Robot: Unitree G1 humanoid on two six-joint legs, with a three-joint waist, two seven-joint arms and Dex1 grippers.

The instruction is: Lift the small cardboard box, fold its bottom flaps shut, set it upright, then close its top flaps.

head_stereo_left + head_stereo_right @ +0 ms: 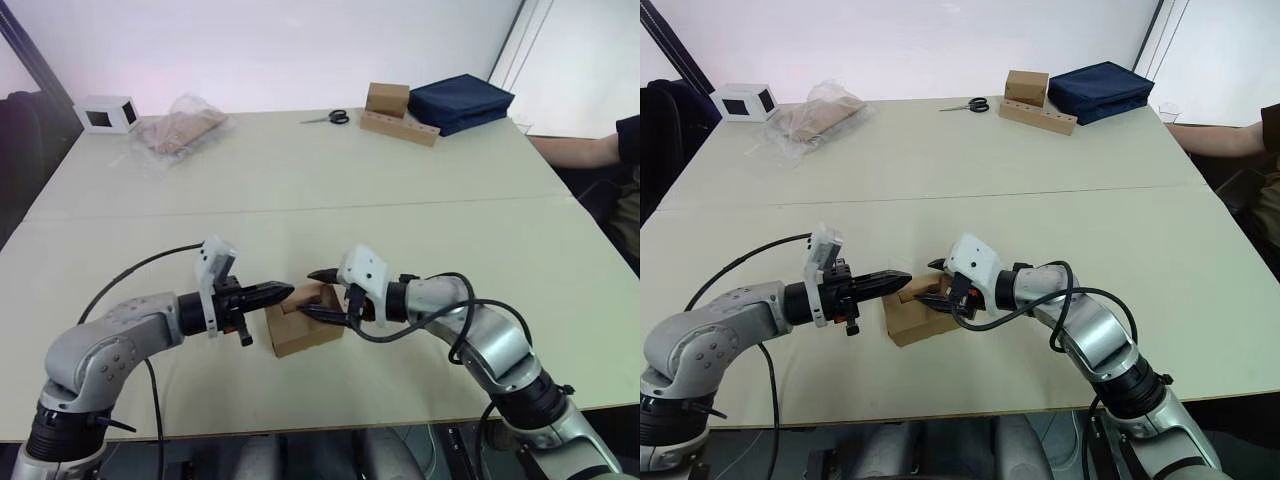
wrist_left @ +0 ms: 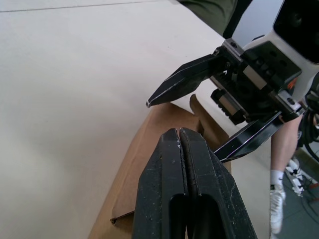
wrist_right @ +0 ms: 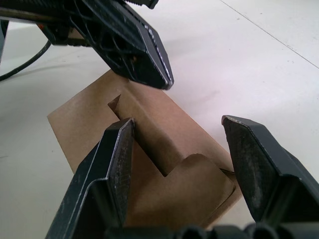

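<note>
Small cardboard box [image 1: 305, 322] between both end effectors

Spread right pincer [image 3: 177, 154] over small cardboard box [image 3: 149, 149]

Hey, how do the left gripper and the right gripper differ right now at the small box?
The left gripper is shut, fingers pressed together, its tip over the box's left edge. The right gripper is open, its fingers spread above the flaps from the opposite side. Neither one grasps the cardboard. Both are black, two-fingered and pointed at the box, which sits on the table.
</note>
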